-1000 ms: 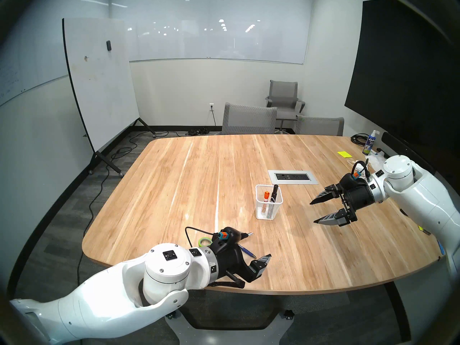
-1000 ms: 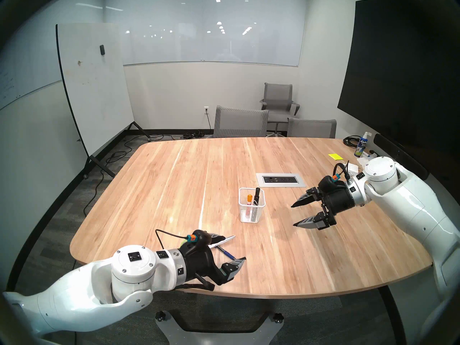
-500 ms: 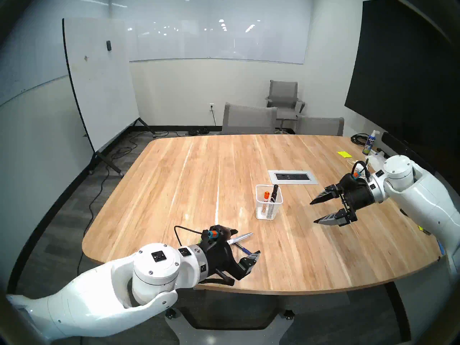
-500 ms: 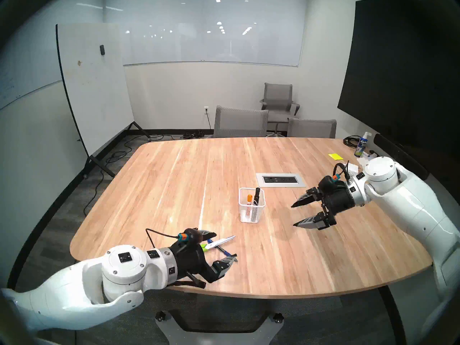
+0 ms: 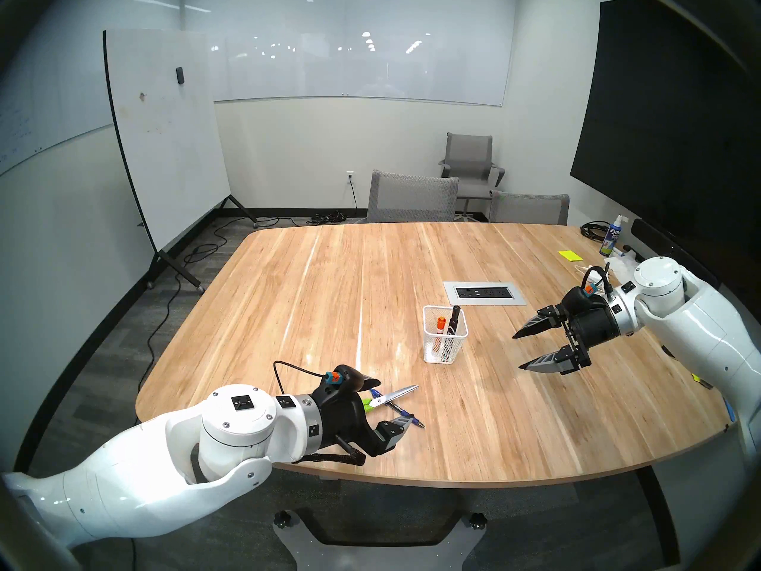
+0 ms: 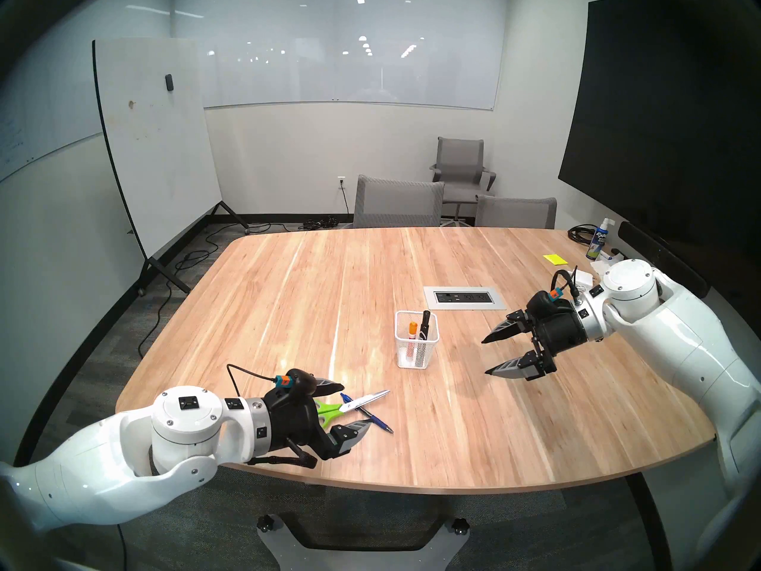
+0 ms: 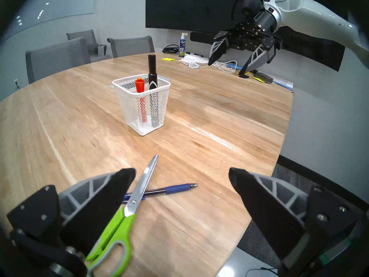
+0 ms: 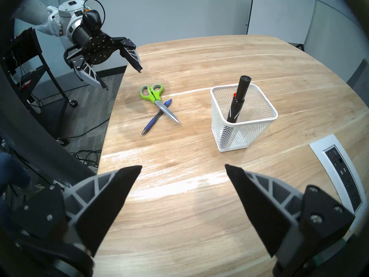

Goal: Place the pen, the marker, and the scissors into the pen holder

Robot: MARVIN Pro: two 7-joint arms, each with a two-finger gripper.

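Observation:
The scissors (image 8: 157, 99), lime-green handles and silver blades, lie across the blue pen (image 8: 154, 119) near the table's front left edge. My left gripper (image 5: 395, 400) hovers open just above their handle end, holding nothing; in the left wrist view the scissors (image 7: 129, 206) run beside the left finger and the pen (image 7: 169, 189) lies below the gap. The white mesh pen holder (image 5: 444, 347) stands mid-table with a black marker (image 5: 454, 319) and an orange-capped marker (image 5: 440, 325) in it. My right gripper (image 5: 517, 352) hangs open and empty to the holder's right.
A power outlet panel (image 5: 485, 293) is set into the table behind the holder. A spray bottle (image 5: 612, 236), yellow sticky notes (image 5: 568, 255) and white cables (image 7: 225, 65) sit at the far right. Grey chairs (image 5: 412, 197) stand behind the table.
My left arm has drawn back toward the left, uncovering the scissors' green handles and more of the pen. The right arm has not moved.

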